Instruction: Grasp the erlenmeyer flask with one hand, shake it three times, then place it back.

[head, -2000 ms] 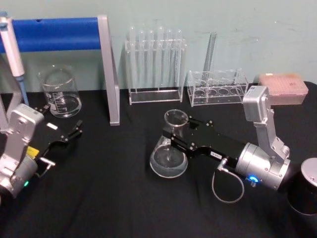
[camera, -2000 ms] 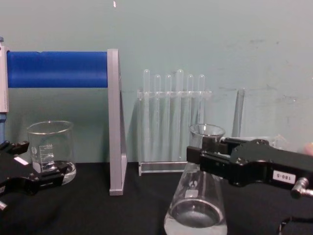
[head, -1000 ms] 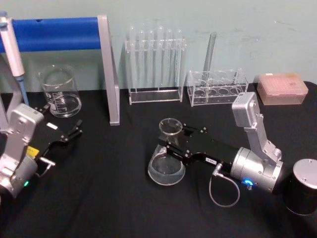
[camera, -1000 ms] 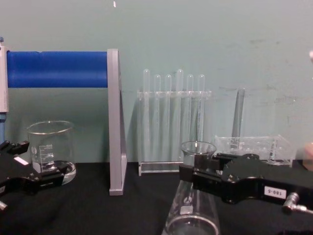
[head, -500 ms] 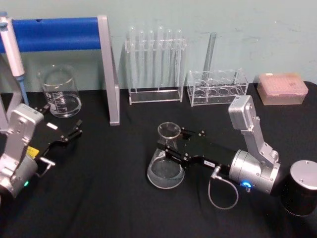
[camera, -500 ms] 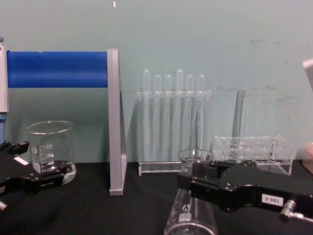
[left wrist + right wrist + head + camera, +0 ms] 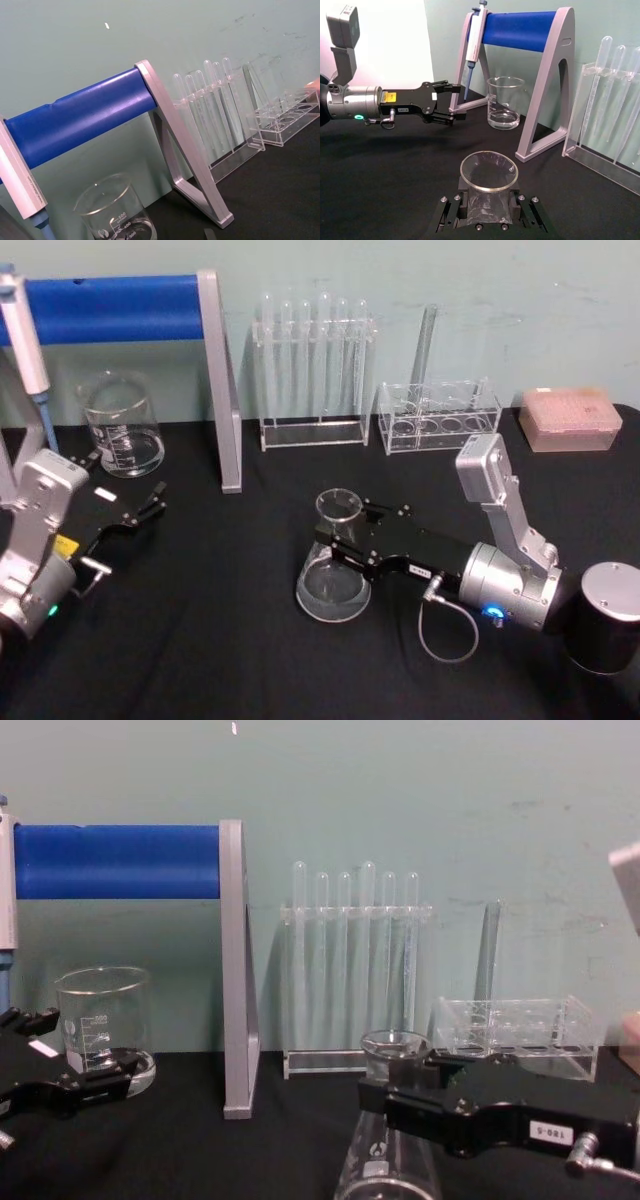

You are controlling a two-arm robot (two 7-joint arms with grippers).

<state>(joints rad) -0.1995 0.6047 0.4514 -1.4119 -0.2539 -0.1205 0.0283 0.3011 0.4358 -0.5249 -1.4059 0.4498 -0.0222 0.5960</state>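
The right hand (image 7: 341, 531) is clamped round the neck of the erlenmeyer flask (image 7: 332, 585), which has sunk lower and come nearer the robot. Its base looks at or just off the worktop (image 7: 230, 640), so probably put-down. The tube rack (image 7: 312, 370) stands well beyond the hand, with other things close on either side. The left hand (image 7: 150, 506) idles, spread, far off.

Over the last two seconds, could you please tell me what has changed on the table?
The right pincer, shut on the neck of the erlenmeyer flask throughout, has carried it down and back toward the robot, slightly to its left. The left pincer stayed parked and open near the beaker, and the test-tube rack has not moved.
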